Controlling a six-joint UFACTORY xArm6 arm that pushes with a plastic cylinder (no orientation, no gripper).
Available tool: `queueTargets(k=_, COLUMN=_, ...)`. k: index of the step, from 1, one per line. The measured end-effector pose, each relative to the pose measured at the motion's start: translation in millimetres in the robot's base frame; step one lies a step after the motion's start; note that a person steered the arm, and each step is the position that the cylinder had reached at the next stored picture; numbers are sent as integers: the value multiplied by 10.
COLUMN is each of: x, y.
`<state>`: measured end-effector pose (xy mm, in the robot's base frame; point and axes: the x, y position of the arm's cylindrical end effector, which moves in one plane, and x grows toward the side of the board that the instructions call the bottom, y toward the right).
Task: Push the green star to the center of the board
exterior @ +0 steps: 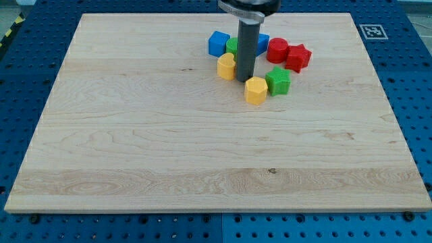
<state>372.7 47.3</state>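
The green star [278, 80] lies on the wooden board [202, 148] near the view's top, right of centre. My tip [244, 80] rests on the board just left of the star, with a yellow hexagon block [256, 90] between them and slightly below. A yellow block [227, 66] sits to the tip's left. Behind the rod lie a green block [232, 46], mostly hidden, a blue block [218, 43] and another blue block [262, 42], partly hidden.
A red cylinder [277, 50] and a red star [298, 57] lie above and right of the green star. A fiducial marker [371, 30] is at the board's top right corner. A blue perforated table surrounds the board.
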Motion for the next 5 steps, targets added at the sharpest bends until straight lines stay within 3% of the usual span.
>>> queueTargets(k=3, x=-140, y=667)
queueTargets(k=5, x=622, y=501)
